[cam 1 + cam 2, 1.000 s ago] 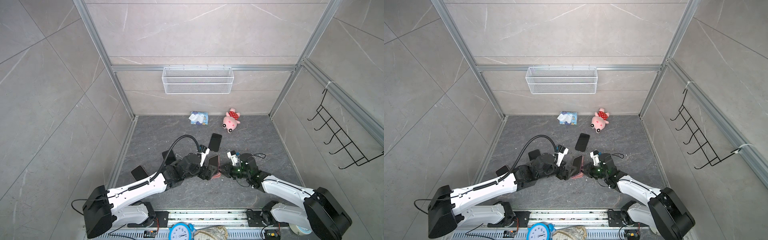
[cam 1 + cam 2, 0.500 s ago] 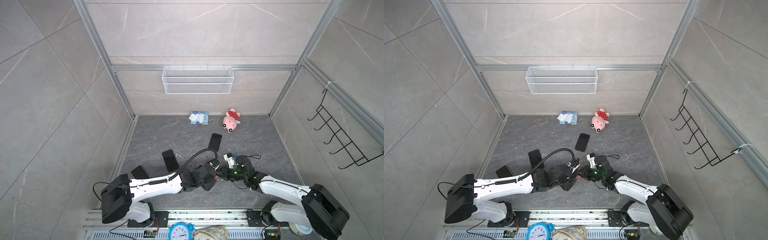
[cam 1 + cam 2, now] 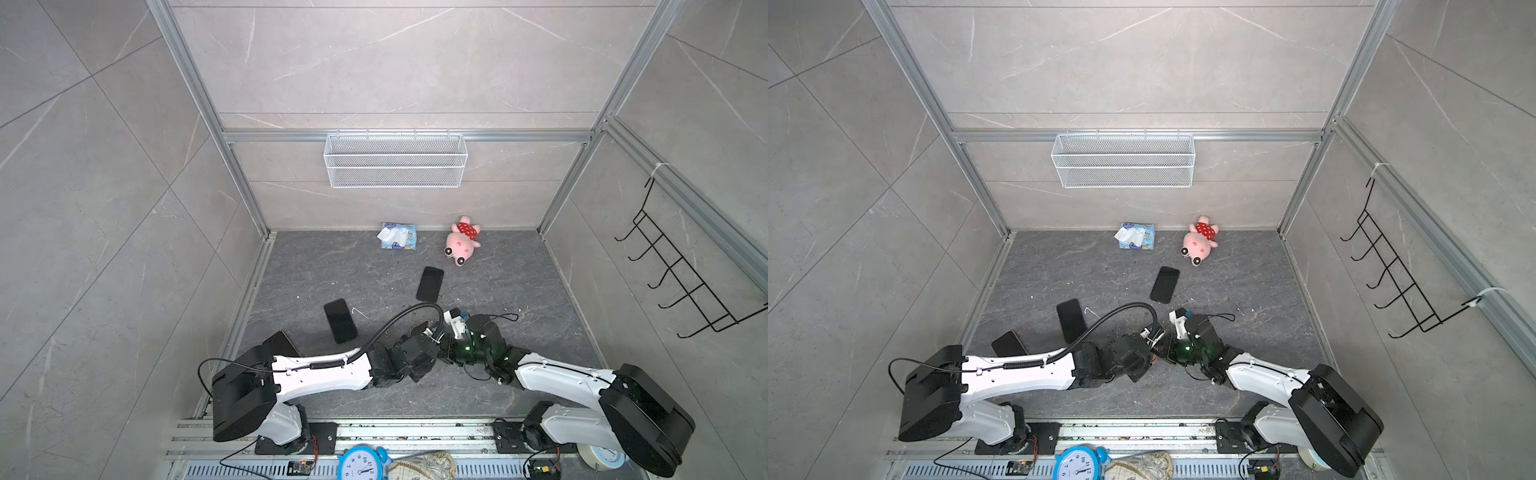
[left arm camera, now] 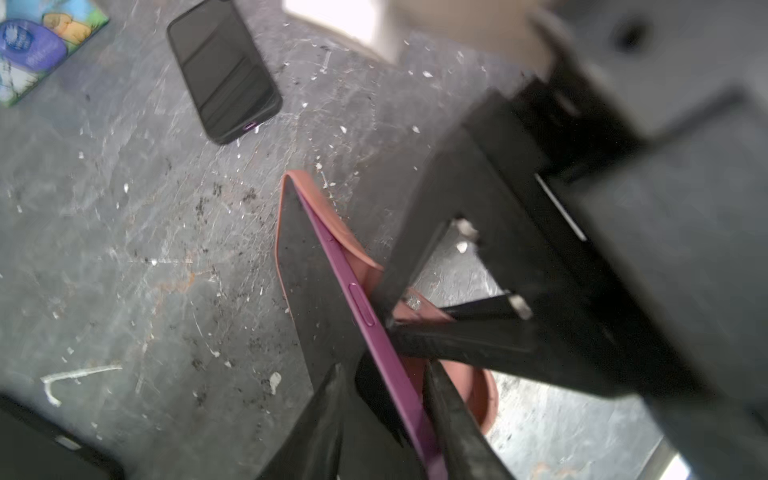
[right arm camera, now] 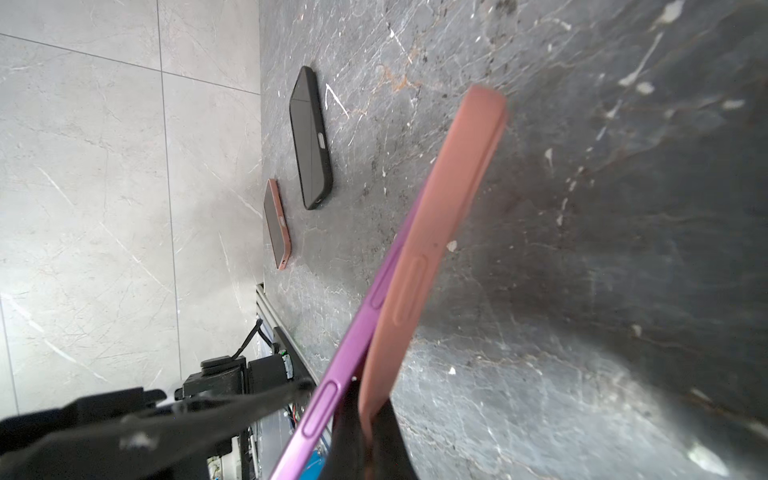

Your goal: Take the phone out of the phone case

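Phone half out of case, low over the table between my arms; left end effector closing on the phone, right end effector pinched on the case lip; a skewed pull could slip the lip free, reseating the phone.

White arm links, black joints, corrugated black cable.
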